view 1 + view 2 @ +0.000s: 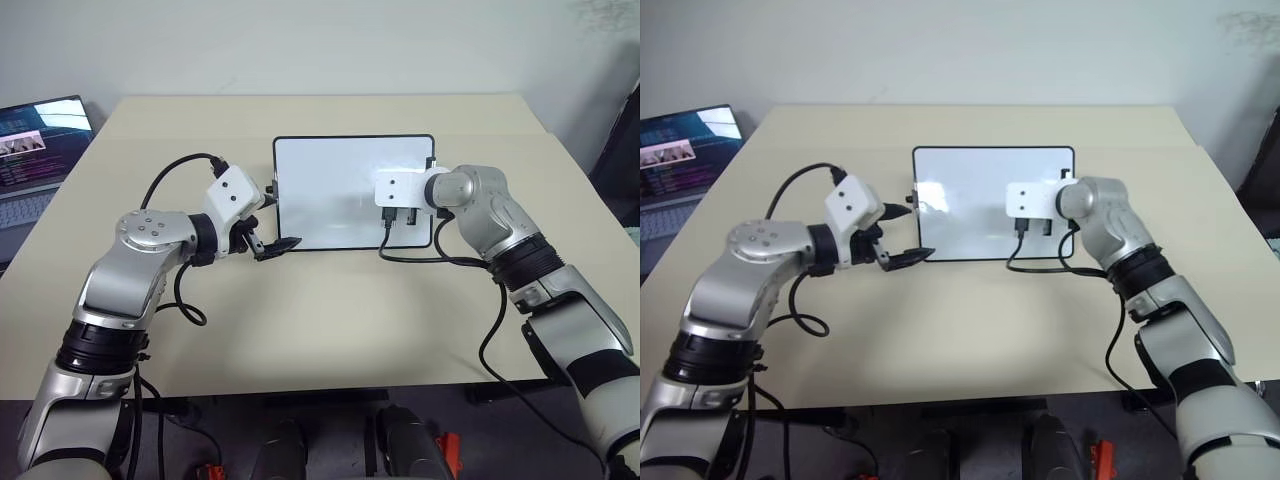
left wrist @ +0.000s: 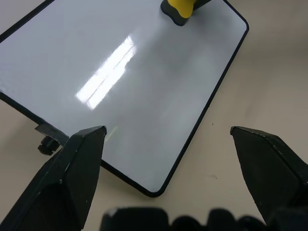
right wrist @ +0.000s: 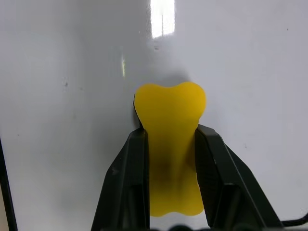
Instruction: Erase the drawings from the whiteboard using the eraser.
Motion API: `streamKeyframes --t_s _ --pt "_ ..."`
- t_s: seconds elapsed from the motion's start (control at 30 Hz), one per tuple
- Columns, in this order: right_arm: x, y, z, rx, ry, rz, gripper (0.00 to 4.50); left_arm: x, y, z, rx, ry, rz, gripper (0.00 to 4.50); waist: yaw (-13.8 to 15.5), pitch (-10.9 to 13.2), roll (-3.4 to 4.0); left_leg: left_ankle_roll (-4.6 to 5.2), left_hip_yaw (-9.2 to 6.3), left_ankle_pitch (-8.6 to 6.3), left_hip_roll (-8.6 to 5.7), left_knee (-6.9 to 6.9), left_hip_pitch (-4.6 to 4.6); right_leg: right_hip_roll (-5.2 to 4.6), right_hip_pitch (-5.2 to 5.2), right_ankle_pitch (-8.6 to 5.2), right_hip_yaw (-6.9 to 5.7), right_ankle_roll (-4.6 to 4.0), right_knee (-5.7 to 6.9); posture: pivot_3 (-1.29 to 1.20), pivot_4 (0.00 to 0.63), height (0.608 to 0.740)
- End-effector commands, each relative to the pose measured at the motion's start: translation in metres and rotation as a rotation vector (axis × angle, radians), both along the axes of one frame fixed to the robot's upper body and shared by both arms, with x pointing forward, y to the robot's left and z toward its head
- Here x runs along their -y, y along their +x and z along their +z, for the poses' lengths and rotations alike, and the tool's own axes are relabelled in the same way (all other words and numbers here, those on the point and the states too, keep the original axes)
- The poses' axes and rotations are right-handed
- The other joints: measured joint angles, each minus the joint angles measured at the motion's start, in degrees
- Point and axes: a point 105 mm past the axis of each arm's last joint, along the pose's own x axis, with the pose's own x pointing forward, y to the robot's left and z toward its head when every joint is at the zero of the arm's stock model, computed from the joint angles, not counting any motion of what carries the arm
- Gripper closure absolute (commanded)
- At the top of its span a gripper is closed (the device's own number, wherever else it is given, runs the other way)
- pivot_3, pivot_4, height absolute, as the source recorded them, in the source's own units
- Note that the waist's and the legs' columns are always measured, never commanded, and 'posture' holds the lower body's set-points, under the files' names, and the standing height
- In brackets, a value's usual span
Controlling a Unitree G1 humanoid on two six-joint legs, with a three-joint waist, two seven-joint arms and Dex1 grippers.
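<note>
right gripper (image 3: pixel 171 144) is clamped on the yellow eraser (image 3: pixel 169 130), its two black fingers pinching the block's narrow waist, with the dark face pressed toward the whiteboard (image 1: pixel 330 185) over the board's right half. no drawings are visible on the glossy white surface in any view; only faint specks and light glare, so the wiping looks largely or wholly done, though the patch under the eraser and wrist is hidden. left gripper (image 1: pixel 268 235) rests with its jaws spread wide and empty at the board's near left corner, beside the black frame. a laptop (image 1: pixel 35 150) sits well apart at the table's (image 1: pixel 300 320) far left.
</note>
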Motion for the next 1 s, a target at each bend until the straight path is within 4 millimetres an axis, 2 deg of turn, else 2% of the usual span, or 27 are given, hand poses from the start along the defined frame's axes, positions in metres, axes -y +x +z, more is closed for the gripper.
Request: streamKeyframes --t_s 0.03,0.17,0.37,0.53,0.63,0.7,0.77,0.8,0.87,0.9,1.0 --pt "0.04 0.004 -0.006 -0.009 -0.055 -0.116 3.54 0.0 -0.001 0.015 0.06 -0.001 -0.004 0.0 0.18 0.0 0.0 0.0 -0.01 0.0 -0.01 0.08 0.01 0.0 0.06 0.02 -0.01 0.03 0.0 0.0 0.15 0.74" --pt "0.063 0.004 -0.01 -0.021 -0.081 -0.168 3.54 0.001 0.0 0.016 0.061 0.0 -0.006 0.0 0.19 0.0 -0.01 0.02 -0.04 -0.01 -0.03 0.4 0.16 0.0 0.41 0.06 -0.01 0.13 -0.05 0.0 0.15 0.74" --pt "0.076 0.0 -0.011 -0.032 -0.083 -0.188 3.54 0.0 -0.001 0.016 0.06 0.002 -0.009 0.0 -0.07 0.0 -0.01 0.03 0.01 -0.01 -0.01 0.48 0.61 0.01 0.76 -0.02 0.04 0.32 0.0 0.0 0.15 0.74" --pt "0.055 -0.008 0.01 -0.047 0.097 -0.121 3.54 0.001 0.0 0.017 0.06 0.003 -0.014 0.0 -0.1 0.01 0.0 0.03 0.02 -0.01 -0.01 0.5 0.58 0.02 0.74 0.01 0.06 0.34 -0.01 0.0 0.15 0.74" --pt "0.039 -0.024 0.033 -0.075 0.251 -0.038 3.54 0.002 0.0 0.018 0.062 0.002 -0.017 0.0 -0.27 0.04 0.05 0.04 0.01 -0.03 0.0 0.47 0.51 0.02 0.66 0.05 0.07 0.26 -0.03 0.0 0.15 0.74" --pt "0.039 -0.034 0.046 -0.08 0.323 -0.019 3.54 0.002 -0.001 0.019 0.063 0.0 -0.018 0.0 -0.24 0.04 0.05 0.05 0.0 -0.04 0.0 0.45 0.45 0.02 0.62 0.06 0.06 0.22 -0.05 0.0 0.15 0.74" --pt "0.056 -0.039 0.062 -0.058 0.432 -0.069 3.54 0.002 -0.002 0.019 0.061 -0.01 -0.023 0.0 -0.07 0.04 0.05 0.1 -0.01 -0.1 -0.01 0.45 0.43 0.02 0.62 0.09 0.05 0.18 -0.07 0.0 0.15 0.74" --pt "0.073 -0.04 0.07 -0.039 0.508 -0.131 3.54 0.003 -0.002 0.018 0.057 -0.013 -0.028 0.0 -0.02 0.04 0.05 0.11 -0.01 -0.11 -0.01 0.45 0.38 0.01 0.62 0.08 0.04 0.18 -0.12 0.0 0.15 0.74" --pt "0.123 -0.042 0.066 -0.01 0.593 -0.324 3.54 0.012 -0.005 0.015 0.037 -0.024 -0.066 0.0 0.94 0.02 0.01 0.12 -0.03 -0.14 -0.02 0.46 0.33 0.01 0.62 0.09 0.01 0.17 -0.16 0.0 0.15 0.74" --pt "0.14 -0.045 0.064 -0.003 0.643 -0.394 3.54 0.016 -0.006 0.013 0.027 -0.027 -0.085 0.0 1.55 0.01 0.0 0.13 -0.04 -0.15 -0.02 0.47 0.29 0.0 0.62 0.09 -0.02 0.16 -0.19 0.0 0.15 0.74" --pt "0.163 -0.05 0.056 -0.008 0.751 -0.499 3.54 0.028 -0.01 0.009 0.003 -0.038 -0.137 0.0 1.93 0.02 0.01 0.15 0.0 -0.18 -0.03 0.49 0.25 -0.01 0.61 0.09 -0.01 0.14 -0.23 0.0 0.15 0.74"
